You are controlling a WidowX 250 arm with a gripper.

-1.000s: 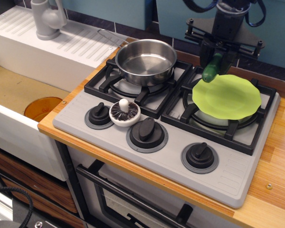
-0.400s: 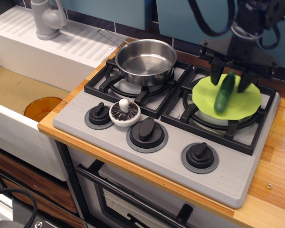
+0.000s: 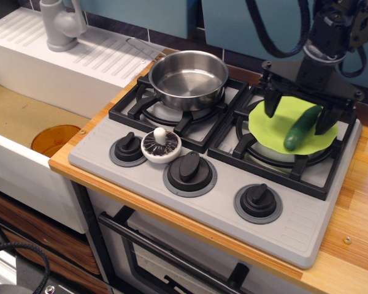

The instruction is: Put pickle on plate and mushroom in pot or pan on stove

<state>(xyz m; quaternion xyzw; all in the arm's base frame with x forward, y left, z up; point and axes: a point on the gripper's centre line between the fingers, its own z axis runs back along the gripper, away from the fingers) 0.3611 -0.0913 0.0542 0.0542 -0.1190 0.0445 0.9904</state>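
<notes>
The dark green pickle (image 3: 301, 127) lies tilted on the lime-green plate (image 3: 273, 125), which sits on the right burner grate of the grey stove (image 3: 214, 202). My gripper (image 3: 299, 111) hangs just above the plate with its fingers (image 3: 272, 101) spread wide apart, open and empty, the pickle between them. The mushroom (image 3: 161, 146) lies gills up on the stove's front panel between the left and middle knobs. The steel pan (image 3: 188, 78) stands empty on the left burner.
Three black knobs (image 3: 189, 172) line the stove front. A white sink drainboard with a grey faucet (image 3: 60, 24) is at the back left. An orange round dish (image 3: 55, 138) lies in the sink basin. Wooden counter (image 3: 356, 208) runs along the right.
My gripper carried the pickle from the plate's back left edge over the plate, opened and let it go. The pickle now lies flatter on the plate, and the gripper has shifted slightly right.
</notes>
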